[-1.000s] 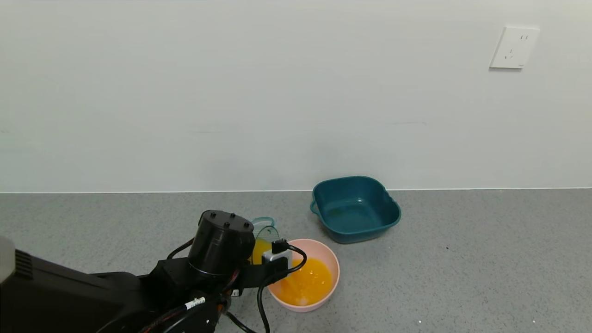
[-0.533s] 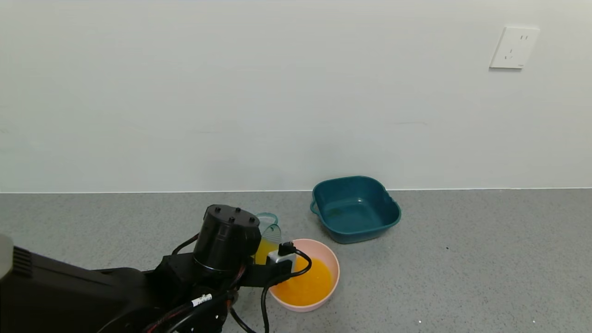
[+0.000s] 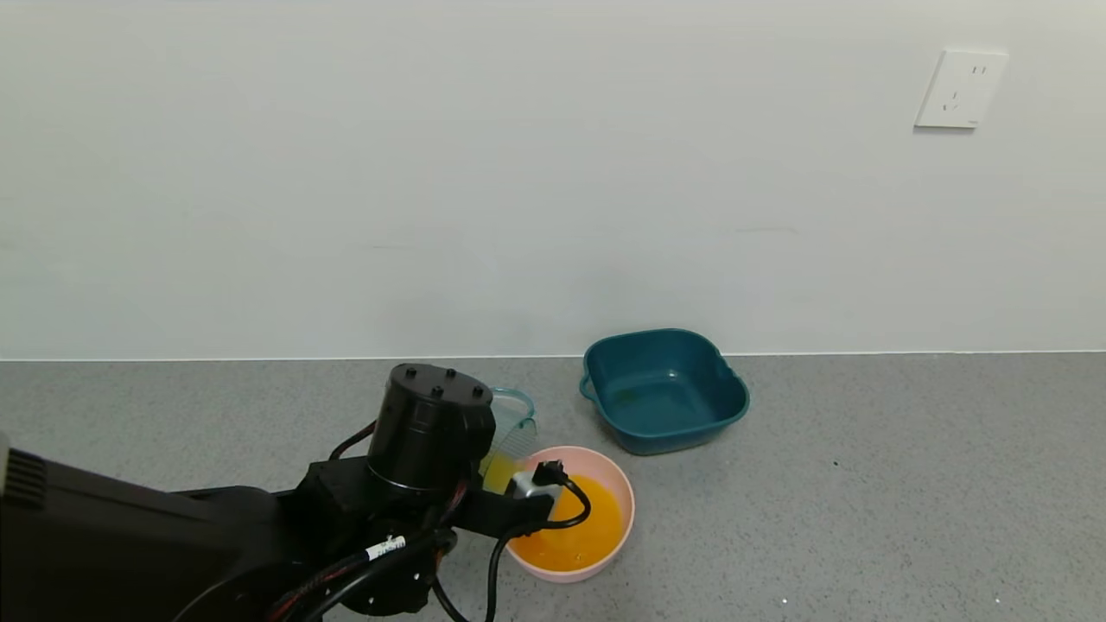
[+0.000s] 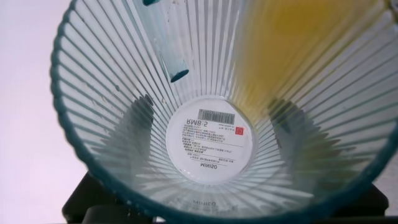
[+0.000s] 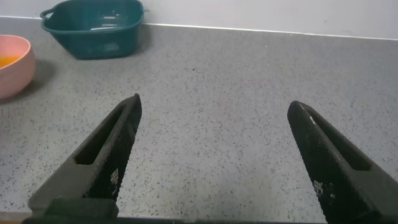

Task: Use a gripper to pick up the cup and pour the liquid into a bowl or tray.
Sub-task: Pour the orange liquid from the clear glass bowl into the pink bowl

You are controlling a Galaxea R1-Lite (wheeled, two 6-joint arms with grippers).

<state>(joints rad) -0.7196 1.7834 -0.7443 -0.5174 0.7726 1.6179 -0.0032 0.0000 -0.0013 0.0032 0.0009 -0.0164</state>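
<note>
Pouring in hand, to judge by the lie of things: left gripper (image 3: pixel 499 462), low and left of centre in the head view, clamped on the cup (image 3: pixel 517 421), with dark finger shapes showing through the ribbed wall on either side in the left wrist view, so closed about the tumbler rather than gaping. Cup tipped toward the pink bowl (image 3: pixel 626 505), its mouth hidden behind the black motor housing (image 3: pixel 429 432) and cables; impossible to tell whether the lip is over the rim or just beside it. Liquid (image 3: pixel 577 529) mostly in the bowl, orange across its floor; in the cup a broad yellow stream still running down one side, at the upper right of the left wrist view, and the base label (image 4: pixel 210 140) plainly visible through the bottom. Step still under way, then. Next, probably: draining the rest, righting the cup slowly, lifting clear of the bowl's rim without nudging it, setting down on bare grey counter (image 3: pixel 864 484). Right gripper (image 5: pixel 214 155) parked well above the counter, fingers spread wide, nothing between them. Around: teal basin (image 3: pixel 691 436) just up and right of the bowl, near but apart, seemingly empty of orange; wall socket (image 3: pixel 961 88) at upper right. Nothing in the way of a retreat except the bowl itself, light-looking and full enough to slop if bumped.
</note>
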